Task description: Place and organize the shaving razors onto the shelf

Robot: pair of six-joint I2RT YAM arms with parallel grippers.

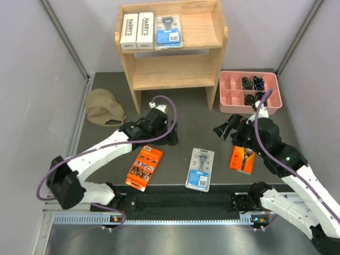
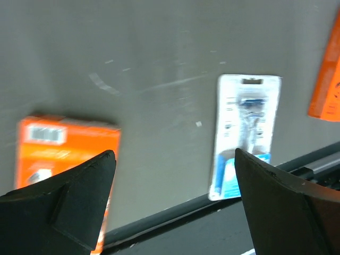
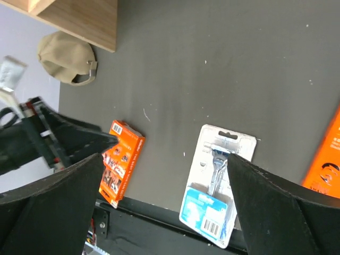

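Top external view, left to right. Left gripper (image 2: 172,153): fingers spread, empty, over table (image 1: 196,125); orange pack (image 1: 144,167) at its 7 o'clock. Clear blister pack (image 1: 201,169) lies at table's 6 o'clock, between arms. Right gripper (image 3: 163,156): fingers apart, nothing held; second orange pack (image 1: 242,159) just beside, partly under arm.

Step, by judgement: halfway, fetching next pack. Next move calls for descent and pinch on flat pack.

Count: six razor packs. Three on shelf (image 1: 204,29) top tier, 12 o'clock: two HARRY'S boxes (image 1: 129,31), one shelved blister pack (image 1: 169,32). Three on table.
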